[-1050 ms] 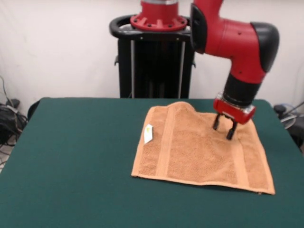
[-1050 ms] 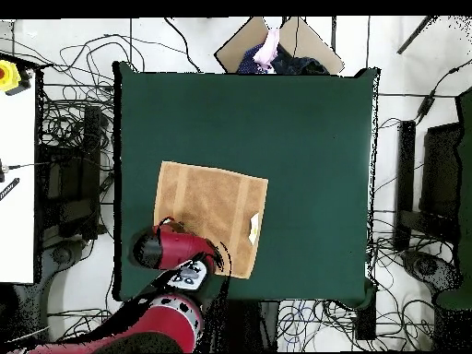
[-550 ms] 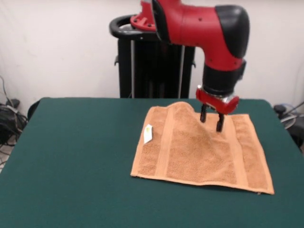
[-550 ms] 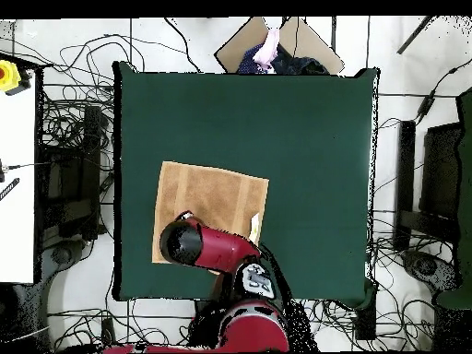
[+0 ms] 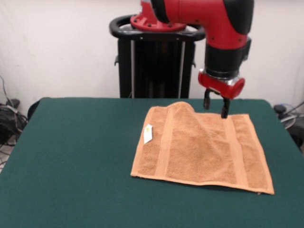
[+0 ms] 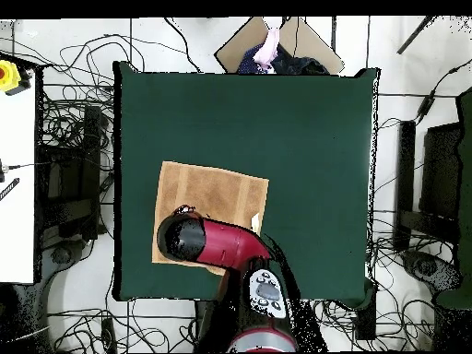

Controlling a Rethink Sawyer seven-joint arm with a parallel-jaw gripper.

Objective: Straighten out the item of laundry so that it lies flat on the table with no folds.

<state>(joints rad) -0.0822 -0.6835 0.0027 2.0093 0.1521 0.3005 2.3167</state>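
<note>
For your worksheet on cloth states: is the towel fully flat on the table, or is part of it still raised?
Not fully flat. The towel is mostly spread, but a hump rises at its far edge, near the gripper.

Front view: set low across the counter (image 5: 71, 166), facing the arm's black stand at frame top, near enough to cut off the counter's lower corners. Overhead view: looking straight down from high up, whole counter (image 6: 304, 138) in frame, cables around it. Shared by both: counter, towel (image 5: 199, 152), red arm.
</note>
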